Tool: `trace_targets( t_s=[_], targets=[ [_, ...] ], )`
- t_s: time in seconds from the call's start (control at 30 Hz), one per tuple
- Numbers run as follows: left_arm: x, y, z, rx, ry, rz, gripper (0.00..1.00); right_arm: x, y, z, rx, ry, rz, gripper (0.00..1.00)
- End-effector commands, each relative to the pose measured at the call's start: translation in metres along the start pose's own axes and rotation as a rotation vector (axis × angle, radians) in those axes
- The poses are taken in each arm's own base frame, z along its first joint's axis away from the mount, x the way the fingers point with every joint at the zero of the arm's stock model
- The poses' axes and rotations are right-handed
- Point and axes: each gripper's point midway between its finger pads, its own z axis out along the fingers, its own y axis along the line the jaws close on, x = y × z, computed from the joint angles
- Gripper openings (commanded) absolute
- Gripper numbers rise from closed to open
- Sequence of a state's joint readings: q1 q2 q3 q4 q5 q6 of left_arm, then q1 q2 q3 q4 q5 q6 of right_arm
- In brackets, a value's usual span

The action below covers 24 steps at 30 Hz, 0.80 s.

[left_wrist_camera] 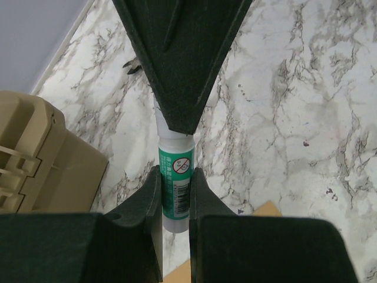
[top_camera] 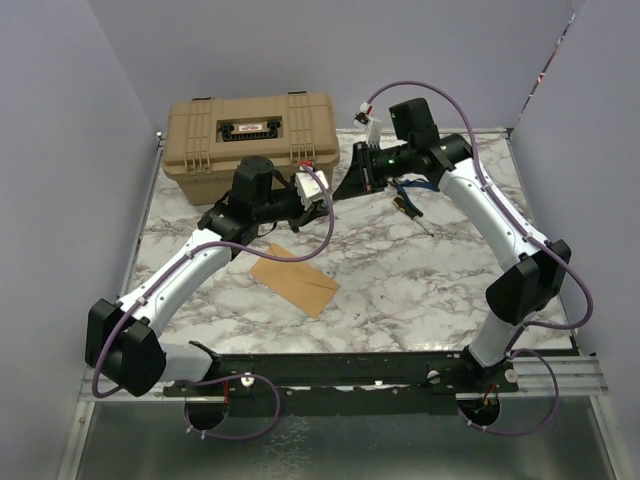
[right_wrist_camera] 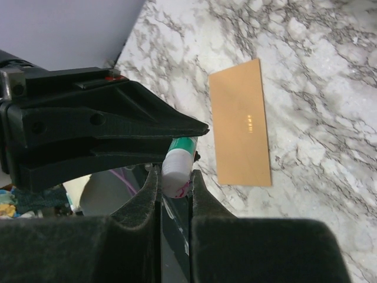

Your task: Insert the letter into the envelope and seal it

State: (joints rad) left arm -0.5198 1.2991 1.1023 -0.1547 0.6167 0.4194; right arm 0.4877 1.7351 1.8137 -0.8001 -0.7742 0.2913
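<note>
Over the marble table (top_camera: 400,285), the left gripper (left_wrist_camera: 175,180) and right gripper (right_wrist_camera: 175,180) are both clamping one glue stick (left_wrist_camera: 176,162), and an off-axis pull is probably risking dropping it near the envelope (right_wrist_camera: 241,124).

The left tool (left_wrist_camera: 175,177) hides most of the envelope (left_wrist_camera: 268,208) from the left wrist camera

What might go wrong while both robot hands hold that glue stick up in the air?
1. The glue stick is pinched between the left gripper and right gripper above the table; if one grip slips, it may drop.
2. The grippers are almost touching, so they might bump.
3. The envelope lies loose, so it may slide when glue is pressed on.
</note>
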Motion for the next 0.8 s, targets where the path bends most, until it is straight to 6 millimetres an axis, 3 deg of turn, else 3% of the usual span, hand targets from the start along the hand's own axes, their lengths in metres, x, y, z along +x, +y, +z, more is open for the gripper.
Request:
trace_targets(
  t_s=[0.0, 0.27, 0.4, 0.77],
  targets=[
    [-0.045, 0.001, 0.013, 0.013, -0.11, 0.147, 0.0, 0.042, 0.01, 0.022, 0.018, 0.168, 0.052, 0.0],
    [-0.057, 0.015, 0.019, -0.034, -0.116, 0.176, 0.0, 0.057, -0.002, 0.032, 0.096, 0.208, 0.079, 0.0],
    [-0.066, 0.015, 0.02, -0.038, -0.155, 0.174, 0.0, 0.06, 0.001, 0.038, 0.076, 0.2, 0.092, 0.0],
    [-0.131, 0.004, 0.011, -0.003, -0.357, 0.279, 0.0, 0.091, 0.027, 0.037, -0.076, 0.251, 0.231, 0.0]
  ],
)
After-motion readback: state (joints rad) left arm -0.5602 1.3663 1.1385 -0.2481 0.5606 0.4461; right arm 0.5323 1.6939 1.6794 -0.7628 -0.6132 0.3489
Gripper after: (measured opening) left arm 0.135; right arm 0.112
